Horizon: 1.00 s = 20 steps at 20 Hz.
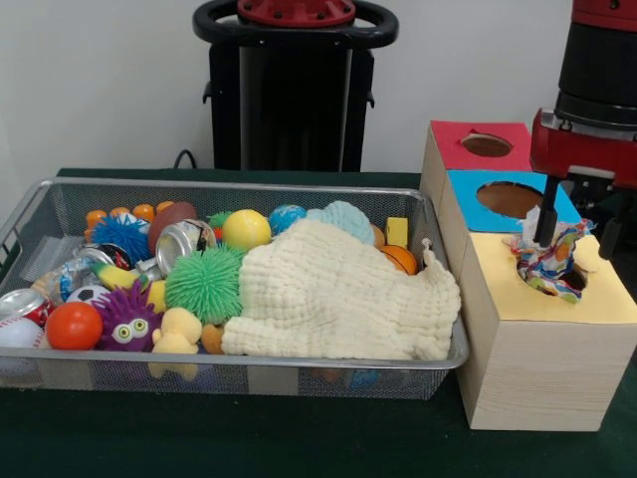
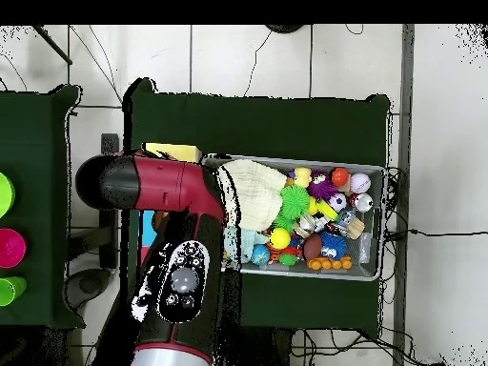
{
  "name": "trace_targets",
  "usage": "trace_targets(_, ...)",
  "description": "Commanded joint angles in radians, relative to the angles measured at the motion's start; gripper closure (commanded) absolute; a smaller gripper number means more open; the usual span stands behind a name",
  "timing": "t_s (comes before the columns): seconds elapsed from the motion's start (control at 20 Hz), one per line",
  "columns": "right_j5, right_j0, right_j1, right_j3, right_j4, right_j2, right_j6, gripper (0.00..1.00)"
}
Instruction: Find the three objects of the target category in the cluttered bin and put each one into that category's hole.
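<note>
While I watch the front view, my gripper (image 1: 575, 237) hangs over the yellow-topped section of the wooden box (image 1: 537, 368) at the right, its fingers (image 1: 544, 221) spread to either side of a patterned cloth (image 1: 549, 261). The cloth sits bunched in the yellow hole, partly sticking out; I cannot tell whether the fingers touch it. Left of the box, on the green tabletop (image 1: 249, 438), the wire bin (image 1: 60, 204) holds a cream cloth (image 1: 338, 294), a green spiky ball (image 1: 204, 284) and other toys.
</note>
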State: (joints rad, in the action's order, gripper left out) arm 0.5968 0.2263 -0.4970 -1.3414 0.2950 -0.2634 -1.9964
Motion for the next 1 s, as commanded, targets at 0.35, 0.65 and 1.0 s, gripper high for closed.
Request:
trace_targets(0.35,0.129,-0.066,-0.012,-0.012,-0.021,0.033,-0.116,0.0)
trace_targets(0.65,0.147,-0.073,-0.028,-0.018,-0.035,0.028,-0.107,0.0)
trace_targets(1.0,0.15,-0.062,-0.026,-0.02,-0.036,0.019,-0.134,1.0)
